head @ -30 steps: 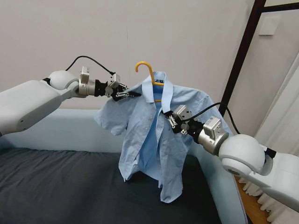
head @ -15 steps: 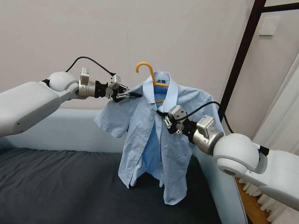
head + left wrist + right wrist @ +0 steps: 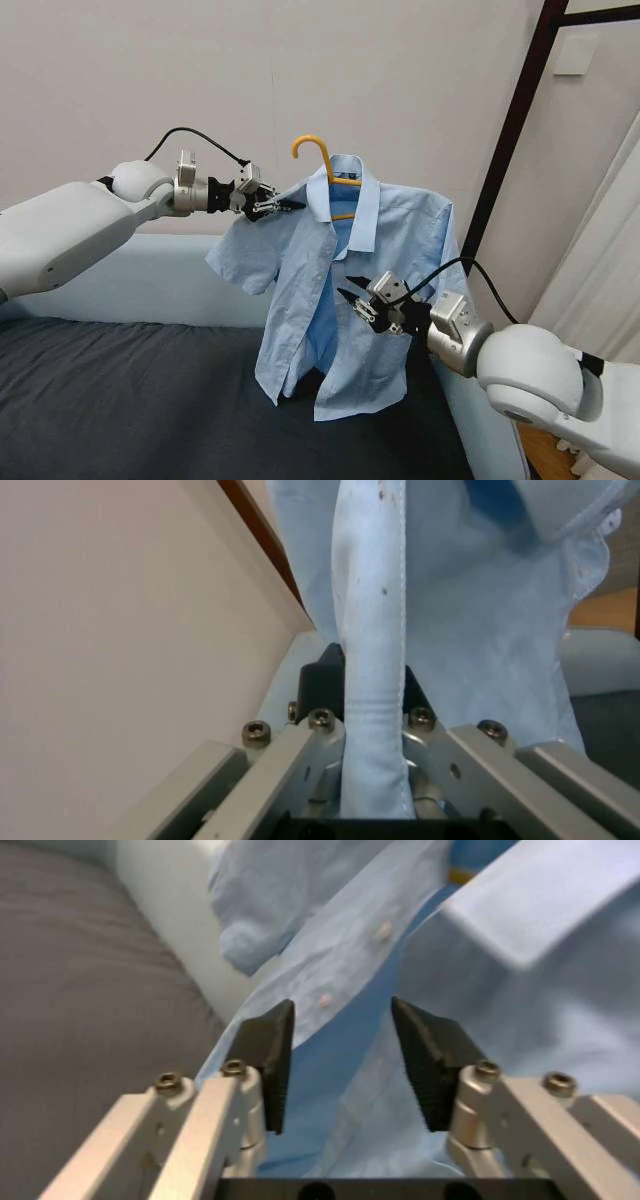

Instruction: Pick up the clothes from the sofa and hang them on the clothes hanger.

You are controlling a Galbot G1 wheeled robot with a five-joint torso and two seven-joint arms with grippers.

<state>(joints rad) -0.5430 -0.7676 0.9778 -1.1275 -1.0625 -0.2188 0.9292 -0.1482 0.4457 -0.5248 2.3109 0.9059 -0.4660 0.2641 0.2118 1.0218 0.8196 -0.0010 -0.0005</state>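
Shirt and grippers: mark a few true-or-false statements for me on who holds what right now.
1. The left gripper is shut on the shirt at its shoulder. True.
2. The right gripper grips the shirt. False: its jaws are open, in front of the shirt's lower front.
3. The shirt lies flat on the sofa. False: it hangs on the hanger, over the sofa.
4. The hanger's hook sticks up above the shirt. True.

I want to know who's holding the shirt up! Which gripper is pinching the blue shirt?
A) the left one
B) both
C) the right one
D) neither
A: the left gripper is shut on the blue shirt at its shoulder, while the right gripper is open in front of it.
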